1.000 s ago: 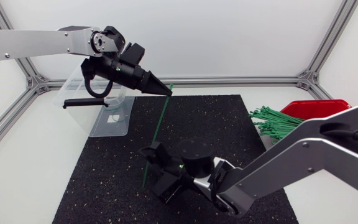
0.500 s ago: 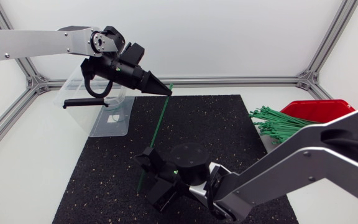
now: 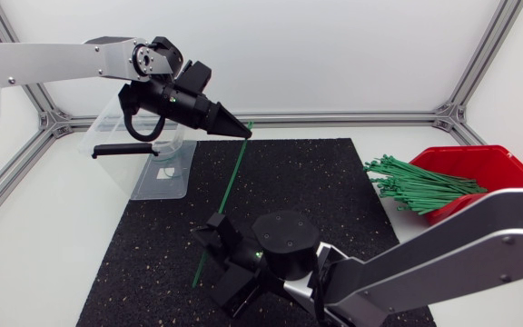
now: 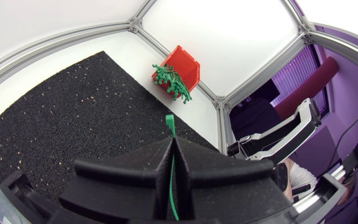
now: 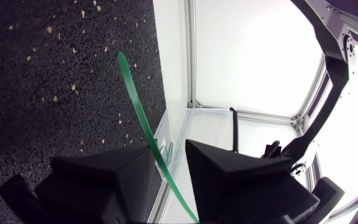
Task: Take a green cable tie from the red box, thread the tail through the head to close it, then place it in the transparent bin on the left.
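Green cable tie (image 3: 231,191) slants up mid-frame over the black mat (image 3: 334,182), its lower end passing between your right gripper's (image 3: 218,262) fingers at lower centre, which stand apart, not clamped. Your left gripper (image 3: 241,133), upper left, is pinched together on the tie's top end. Transparent bin (image 3: 166,168) sits just behind it, red box (image 3: 479,163) of spare ties far right.

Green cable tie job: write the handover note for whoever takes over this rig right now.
Left gripper: shut on the green cable tie near its upper end.
Right gripper: open around the tie's lower part.
Red box with spare ties at the right; transparent bin at the left.
Done: one tie out, straight, not closed.
Left: thread tail through head, place in bin.
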Tool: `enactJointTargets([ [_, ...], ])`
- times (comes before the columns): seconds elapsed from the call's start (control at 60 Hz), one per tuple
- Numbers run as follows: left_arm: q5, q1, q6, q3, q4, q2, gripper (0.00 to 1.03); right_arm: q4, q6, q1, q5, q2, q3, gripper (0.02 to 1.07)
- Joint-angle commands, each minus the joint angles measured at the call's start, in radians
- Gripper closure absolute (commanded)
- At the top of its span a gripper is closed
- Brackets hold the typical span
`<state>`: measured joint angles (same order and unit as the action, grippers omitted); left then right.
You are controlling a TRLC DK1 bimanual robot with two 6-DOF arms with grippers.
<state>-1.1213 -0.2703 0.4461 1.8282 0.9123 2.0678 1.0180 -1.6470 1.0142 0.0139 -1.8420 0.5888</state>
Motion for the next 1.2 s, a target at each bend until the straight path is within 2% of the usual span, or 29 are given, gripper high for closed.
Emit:
enactJointTargets([
  [0.0, -0.012, 0.0, 0.02, 0.037, 0.014, 0.026, 1.0, 0.007, 0.026, 0.015, 0.017, 0.018, -0.026, 0.77],
  [1.183, -0.012, -0.021, 0.026, 0.049, 0.022, 0.028, 1.0, 0.001, 0.062, 0.064, 0.075, 0.225, -0.181, 0.78],
])
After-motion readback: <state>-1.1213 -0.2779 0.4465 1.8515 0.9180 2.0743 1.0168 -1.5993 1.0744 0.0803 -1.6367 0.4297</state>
